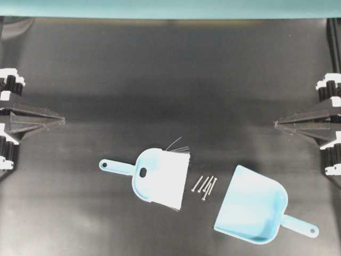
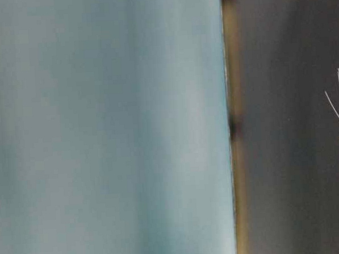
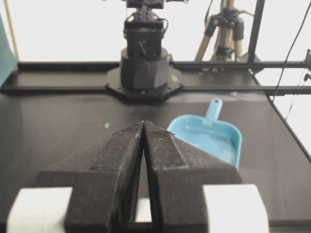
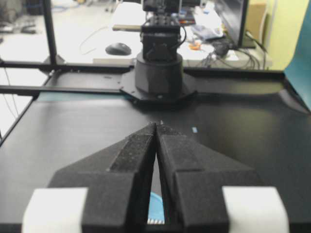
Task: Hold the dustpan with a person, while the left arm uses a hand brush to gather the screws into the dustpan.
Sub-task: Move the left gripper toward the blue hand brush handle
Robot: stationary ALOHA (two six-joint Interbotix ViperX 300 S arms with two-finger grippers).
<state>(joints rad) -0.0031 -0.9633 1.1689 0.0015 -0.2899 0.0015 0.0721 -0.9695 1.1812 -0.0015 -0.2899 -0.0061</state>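
Observation:
The light blue hand brush lies flat at the front middle of the black table, bristles toward the screws, handle pointing left. Several silver screws lie bunched between the brush and the mouth of the dustpan, whose handle points to the front right. My left gripper rests shut and empty at the left edge, well behind the brush. My right gripper rests shut and empty at the right edge. The left wrist view shows the shut left gripper and the dustpan beyond it. No person is in view.
A teal backdrop runs along the far edge of the table. In the left wrist view, the right arm's base stands opposite, with a tripod behind it. The right wrist view shows the left arm's base.

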